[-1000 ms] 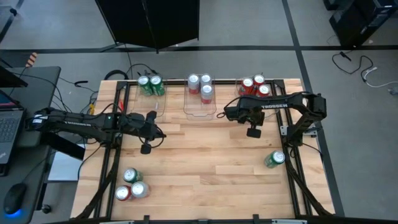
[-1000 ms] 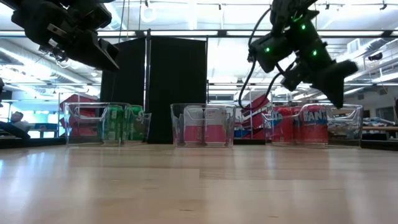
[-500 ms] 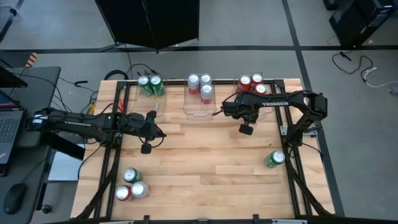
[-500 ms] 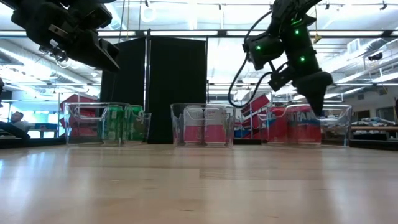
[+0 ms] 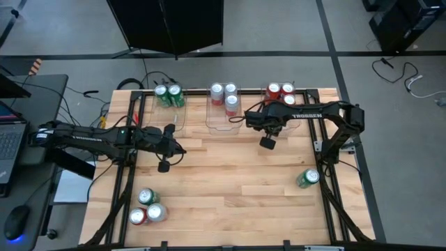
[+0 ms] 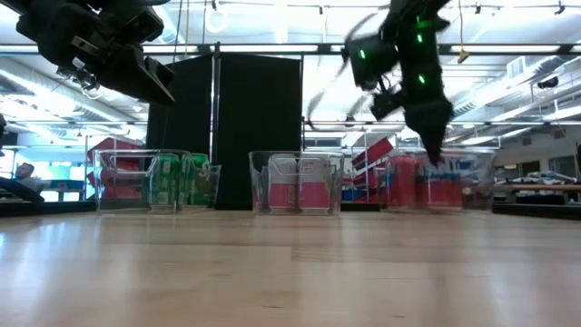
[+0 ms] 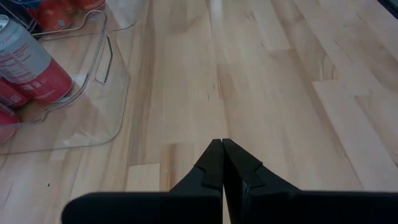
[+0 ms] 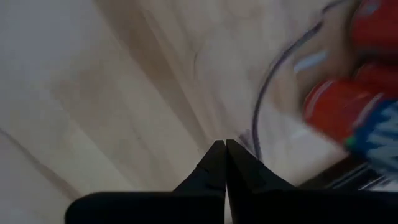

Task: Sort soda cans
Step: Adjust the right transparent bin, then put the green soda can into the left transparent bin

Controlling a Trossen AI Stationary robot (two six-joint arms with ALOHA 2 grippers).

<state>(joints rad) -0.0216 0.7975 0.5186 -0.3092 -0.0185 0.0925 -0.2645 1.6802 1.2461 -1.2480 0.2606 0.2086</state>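
Three clear bins stand along the far edge. The left bin holds green soda cans [image 5: 168,94], the middle bin silver-white ones [image 5: 226,97], and the right bin red ones [image 5: 282,94]. One green can [image 5: 307,178] lies loose near the right edge. A green, a red and a silver-white can [image 5: 148,207] stand together at the near left. My right gripper [image 5: 267,142] is shut and points steeply down above the table, in front of the red bin's near left corner [image 8: 267,118]. My left gripper [image 5: 181,148] is shut and hovers left of centre.
Bare wood fills the table's middle and near right. The black frame rails [image 5: 327,195] run along both sides. The left bin's near corner [image 7: 115,124] lies just ahead of my left gripper. A laptop and cables sit off the table's left edge.
My right gripper has swung toward the table's left edge and a little toward the far edge, tipping from a slant to point almost straight down. It has stayed shut.
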